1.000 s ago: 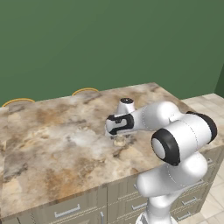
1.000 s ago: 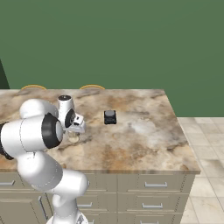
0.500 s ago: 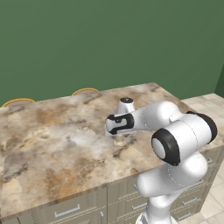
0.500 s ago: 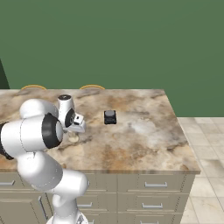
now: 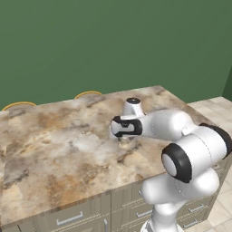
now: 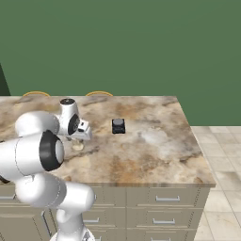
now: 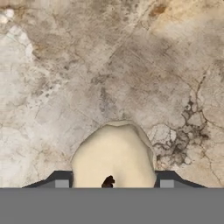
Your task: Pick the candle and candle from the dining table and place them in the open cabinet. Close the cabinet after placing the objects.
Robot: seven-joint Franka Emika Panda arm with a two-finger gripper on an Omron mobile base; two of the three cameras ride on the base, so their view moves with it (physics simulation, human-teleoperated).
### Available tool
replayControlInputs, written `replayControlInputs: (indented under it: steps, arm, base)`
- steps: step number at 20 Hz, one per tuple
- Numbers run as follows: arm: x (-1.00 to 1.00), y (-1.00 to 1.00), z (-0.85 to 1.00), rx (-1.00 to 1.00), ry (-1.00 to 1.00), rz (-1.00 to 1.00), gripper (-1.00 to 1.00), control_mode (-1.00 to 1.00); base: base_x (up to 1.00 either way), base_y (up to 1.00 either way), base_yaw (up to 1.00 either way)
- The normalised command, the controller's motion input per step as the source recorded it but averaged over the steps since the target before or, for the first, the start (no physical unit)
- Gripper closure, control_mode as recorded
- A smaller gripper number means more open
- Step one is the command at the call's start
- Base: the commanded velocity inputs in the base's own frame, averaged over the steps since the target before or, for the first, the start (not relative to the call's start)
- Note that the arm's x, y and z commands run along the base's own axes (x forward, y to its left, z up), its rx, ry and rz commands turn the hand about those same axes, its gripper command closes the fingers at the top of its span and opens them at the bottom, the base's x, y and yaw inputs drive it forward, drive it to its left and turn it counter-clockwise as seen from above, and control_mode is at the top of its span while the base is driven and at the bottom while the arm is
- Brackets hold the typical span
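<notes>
Pincer [image 7: 113, 183] is seen straddling the pale cream candle [image 7: 114, 158] in the hand view, with one dark tip at roughly 8 o'clock of the wax and the other at 4 o'clock. Jaws are narrowed in around it, but whether contact is actually made can't be told, so a firm hold isn't claimed here.

The candle is parked on the dining table [image 5: 54, 149], toward the near edge, right under the wrist in the left base view. A small black item [image 6: 118, 126] is spotted at about 3 o'clock from the gripper in the right base view; what it is can't be made out.

Handling guess: the candle is probably light and stiff, but wax is a bit slick and can be dented or chipped if squeezed hard. A dark wick stub is visible at the top, so that bit is best left alone. The body looks wider low down, so a grip on the straighter middle section is likely safest, kept gentle and level so it isn't popped out sideways.
</notes>
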Motion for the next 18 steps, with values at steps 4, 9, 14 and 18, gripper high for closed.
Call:
replayControlInputs:
  steps: [4,9,14,18]
  arm:
    - [-0.81,-0.22,0.72,0.05,-0.12,0.00,1.00,-1.00]
    - [-0.99,-0.25,0.87,0.06,-0.12,0.00,1.00,-1.00]
    - [-0.88,-0.29,0.94,0.01,-0.03,0.00,1.00,-1.00]
    - [-0.79,-0.32,0.95,0.00,0.00,0.00,1.00,-1.00]
  base:
    - [0.00,0.00,0.00]
    - [0.00,0.00,0.00]
    - [0.00,0.00,0.00]
    - [0.00,0.00,0.00]
